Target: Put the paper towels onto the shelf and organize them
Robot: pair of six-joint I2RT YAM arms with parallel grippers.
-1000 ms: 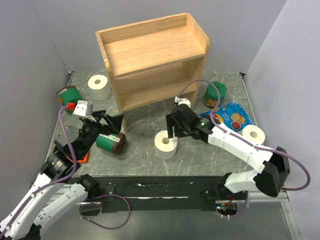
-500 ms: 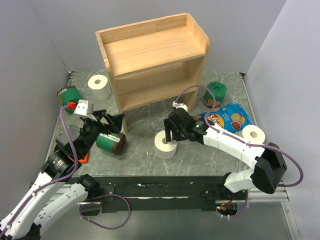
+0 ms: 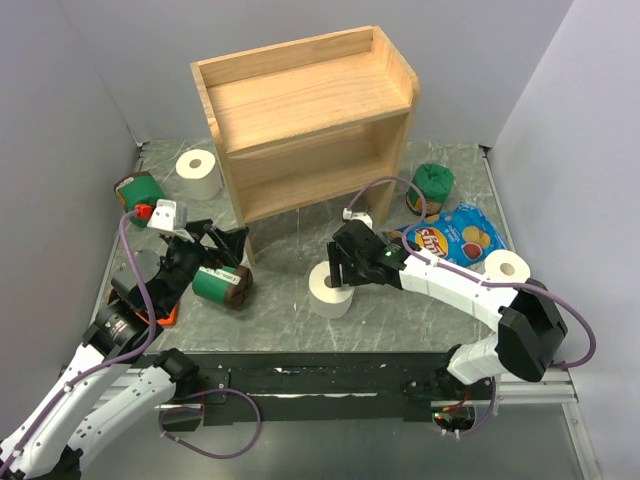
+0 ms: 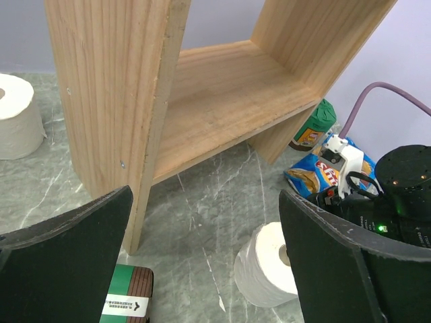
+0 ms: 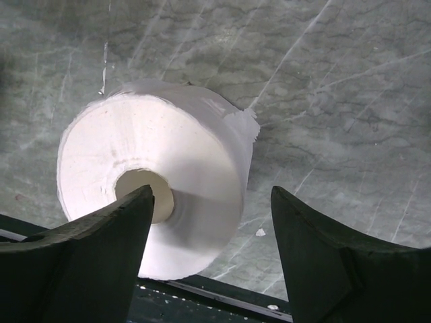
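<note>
Right end effector (image 3: 342,268) fingers apart, just above upright paper towel roll (image 3: 329,291), left end effector (image 3: 220,245) spread wide over green package (image 3: 222,286), shelf (image 3: 300,120) beyond both

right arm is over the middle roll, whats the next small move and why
Probably lower the right gripper straight down over the paper towel roll, then close. Its jaws are open, above the upright roll on the table; in the wrist view one jaw lines up over the core hole and the other just outside the roll's edge, so descending should straddle its wall.
</note>
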